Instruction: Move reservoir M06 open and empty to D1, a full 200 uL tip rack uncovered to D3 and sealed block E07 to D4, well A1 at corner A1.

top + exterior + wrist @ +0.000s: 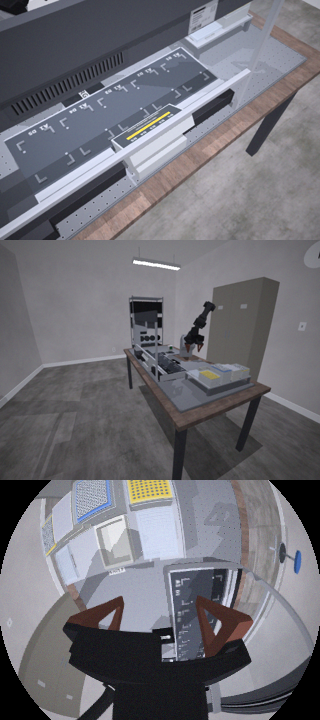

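Note:
My gripper (193, 348) (159, 599) is open and empty. It hangs high over the back of the table, near the arm's base. The dark deck (155, 85) (170, 365) (194, 614) shows its five bracketed positions, D5 at the lower left to D1 at the upper right in the top view, and all are bare. The shelf (227, 389) stands at the table's near end. It holds a yellow tip rack (209, 374) (148, 482), a blue-edged rack (221, 367) (92, 492) and an open box-like reservoir (115, 543). I cannot read any labels.
A yellow-edged rack (240, 367) (48, 534) and pale flat plates (156, 534) (206, 32) also sit on the shelf. The handler's dark gantry (77, 51) hangs over the deck's back edge. A clear post (261, 46) and a white rail (155, 136) stand at the front.

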Motion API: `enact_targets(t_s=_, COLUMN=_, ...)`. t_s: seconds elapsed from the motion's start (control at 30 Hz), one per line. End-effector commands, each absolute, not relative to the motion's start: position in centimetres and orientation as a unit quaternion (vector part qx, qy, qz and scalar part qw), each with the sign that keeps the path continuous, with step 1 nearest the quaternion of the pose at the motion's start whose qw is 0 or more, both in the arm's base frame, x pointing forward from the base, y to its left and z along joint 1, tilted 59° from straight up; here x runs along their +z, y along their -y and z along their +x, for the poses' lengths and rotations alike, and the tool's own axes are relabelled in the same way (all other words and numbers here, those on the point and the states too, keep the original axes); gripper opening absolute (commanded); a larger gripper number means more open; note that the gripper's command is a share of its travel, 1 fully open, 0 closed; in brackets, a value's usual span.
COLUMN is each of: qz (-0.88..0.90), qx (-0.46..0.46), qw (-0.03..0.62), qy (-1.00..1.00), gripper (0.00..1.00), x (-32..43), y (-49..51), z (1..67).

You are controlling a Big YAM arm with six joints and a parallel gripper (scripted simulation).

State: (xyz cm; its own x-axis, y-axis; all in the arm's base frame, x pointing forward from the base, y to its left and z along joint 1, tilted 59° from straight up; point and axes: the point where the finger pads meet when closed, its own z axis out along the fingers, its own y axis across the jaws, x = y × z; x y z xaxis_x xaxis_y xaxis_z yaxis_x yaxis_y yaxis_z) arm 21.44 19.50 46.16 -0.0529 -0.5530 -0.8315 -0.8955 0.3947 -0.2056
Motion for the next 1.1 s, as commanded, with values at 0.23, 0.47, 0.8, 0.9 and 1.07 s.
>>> enact_targets(t_s=0.23, qz=-0.571, qx=0.152, qw=0.482, qy=-0.647, gripper=1.00, x=51.7, y=-21.9, z=21.1)
enact_targets(t_s=0.47, qz=-0.563, qx=0.159, qw=0.481, qy=-0.653, gripper=1.00, x=54.6, y=-23.8, z=21.1)
enact_targets(t_s=0.8, qz=-0.566, qx=0.160, qw=0.468, qy=-0.660, gripper=1.00, x=52.8, y=-25.5, z=22.0)
enact_targets(t_s=0.9, qz=-0.566, qx=0.160, qw=0.468, qy=-0.660, gripper=1.00, x=52.3, y=-26.2, z=22.4)
enact_targets(t_s=1.07, qz=-0.562, qx=0.156, qw=0.485, qy=-0.651, gripper=1.00, x=54.2, y=-25.2, z=21.8)
